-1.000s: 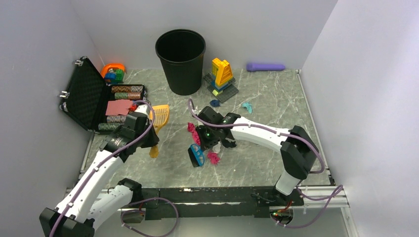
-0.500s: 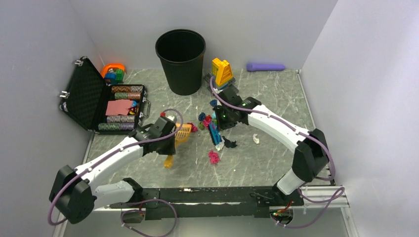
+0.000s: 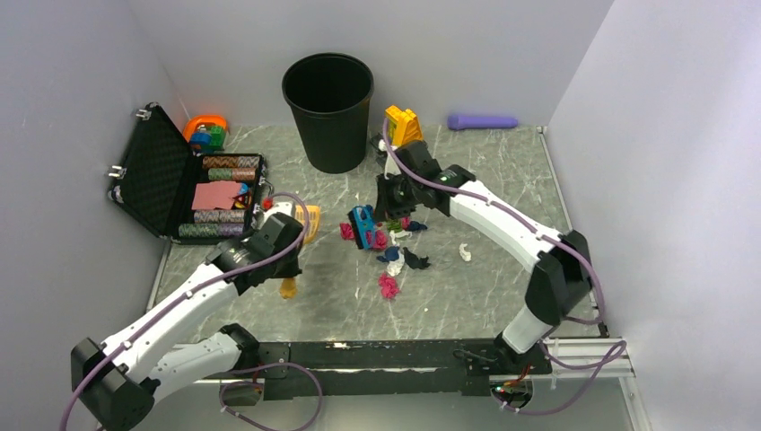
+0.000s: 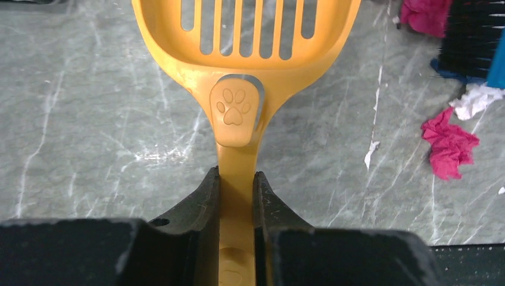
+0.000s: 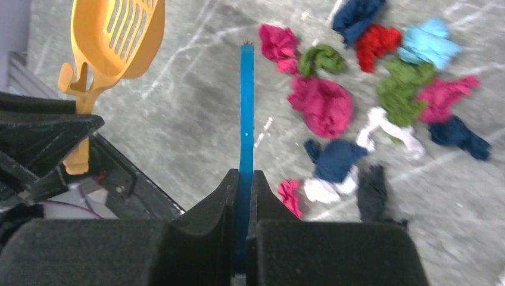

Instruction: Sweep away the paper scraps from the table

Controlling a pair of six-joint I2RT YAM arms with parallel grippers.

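Several paper scraps (image 3: 391,241) in pink, blue, green, white and dark colours lie clustered mid-table (image 3: 485,296); one pink wad (image 3: 388,285) lies nearer, one white scrap (image 3: 465,252) to the right. My right gripper (image 3: 392,202) is shut on a blue hand brush (image 3: 363,226) at the cluster's left edge. In the right wrist view the brush (image 5: 245,107) sticks out of the gripper (image 5: 244,179), with scraps (image 5: 324,98) to its right. My left gripper (image 3: 278,250) is shut on the handle of an orange slotted scoop (image 3: 306,220), left of the scraps. The left wrist view shows the gripper (image 4: 237,179), the scoop (image 4: 238,36) and a pink wad (image 4: 449,143).
A black bin (image 3: 328,108) stands at the back centre. An open black case (image 3: 170,184) lies at the left. Stacked toy bricks (image 3: 402,130) and a purple cylinder (image 3: 482,120) sit at the back. Pale walls close in three sides.
My left arm has drawn the scoop back to the left, away from the scraps. My right gripper has shifted the brush left and a little farther back; the scraps sit bunched beside it.
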